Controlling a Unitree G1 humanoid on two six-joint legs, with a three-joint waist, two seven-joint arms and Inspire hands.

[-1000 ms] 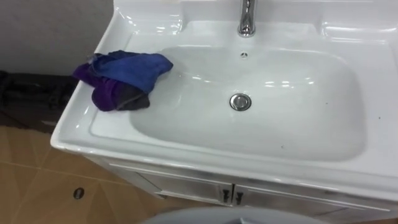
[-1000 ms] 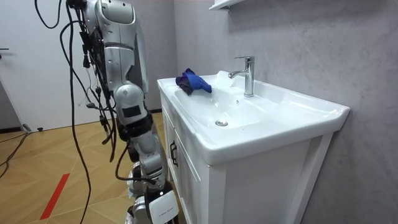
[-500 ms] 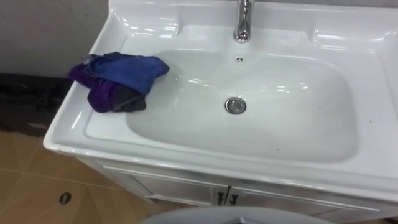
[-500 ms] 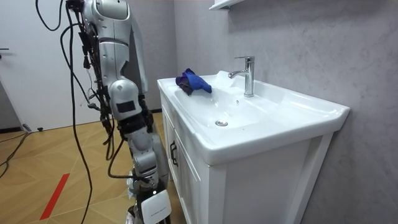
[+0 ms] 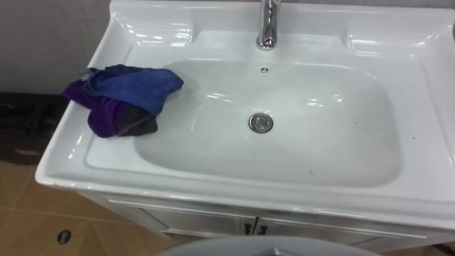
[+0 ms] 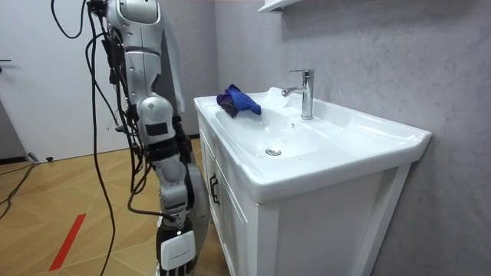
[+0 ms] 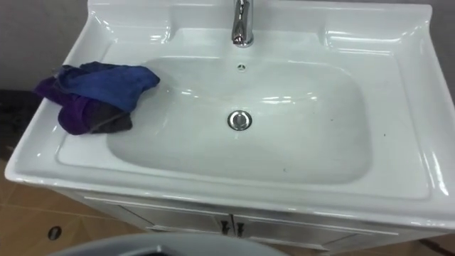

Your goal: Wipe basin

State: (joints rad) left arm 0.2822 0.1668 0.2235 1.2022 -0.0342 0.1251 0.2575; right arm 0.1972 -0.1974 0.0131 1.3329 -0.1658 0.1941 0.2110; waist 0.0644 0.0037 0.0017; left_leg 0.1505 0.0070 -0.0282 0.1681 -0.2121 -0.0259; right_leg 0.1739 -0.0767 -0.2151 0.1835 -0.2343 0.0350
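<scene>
A white basin [image 5: 234, 186] is set in a white cabinet straight below me. A crumpled blue and purple cloth [image 5: 121, 96] lies on the basin's left ledge, its edge hanging a little over the bowl. In the room view the cloth [image 6: 238, 101] sits at the far end of the basin [image 6: 330, 157]. I stand at the cabinet's front, at the room view's left. My right arm hangs down beside the cabinet, and the right hand [image 6: 178, 251] is low near the floor, far from the cloth.
A chrome tap [image 5: 267, 25] stands at the back middle of the basin, with a round drain [image 5: 261, 122] in the bowl. The cabinet doors [image 6: 222, 203] are shut. A grey wall [image 6: 368, 54] runs behind the basin. Wooden floor [image 6: 84, 199] lies behind me.
The eye view has shifted, so the basin now sits lower and further left in it. In the room view my body has come closer to the cabinet. The cloth has not moved.
</scene>
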